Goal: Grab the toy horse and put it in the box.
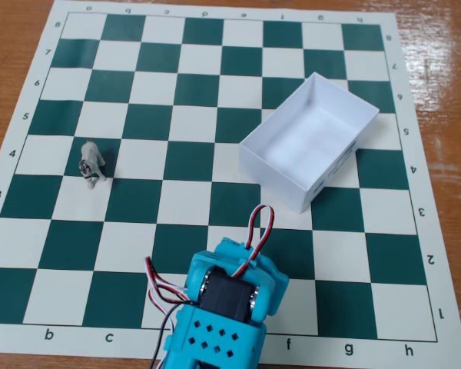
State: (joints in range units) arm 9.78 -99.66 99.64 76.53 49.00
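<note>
The toy horse (pixel 91 163) is a tiny grey-white figurine with darker markings. It stands upright on a green square at the left of the chessboard mat. The box (pixel 346 115) is a white shallow cardboard tray, empty, with dark print on its right wall. It lies at an angle on the right half of the board. My cyan arm (pixel 227 307) enters from the bottom edge at mid-board, a few squares from the horse but only about a square from the box. Its body hides the fingers, so I cannot see how the jaws stand.
The green-and-white chessboard mat (pixel 200 100) lies on a brown wooden table (pixel 8 31). Red, white and black wires (pixel 257 227) loop up from the arm's top.
</note>
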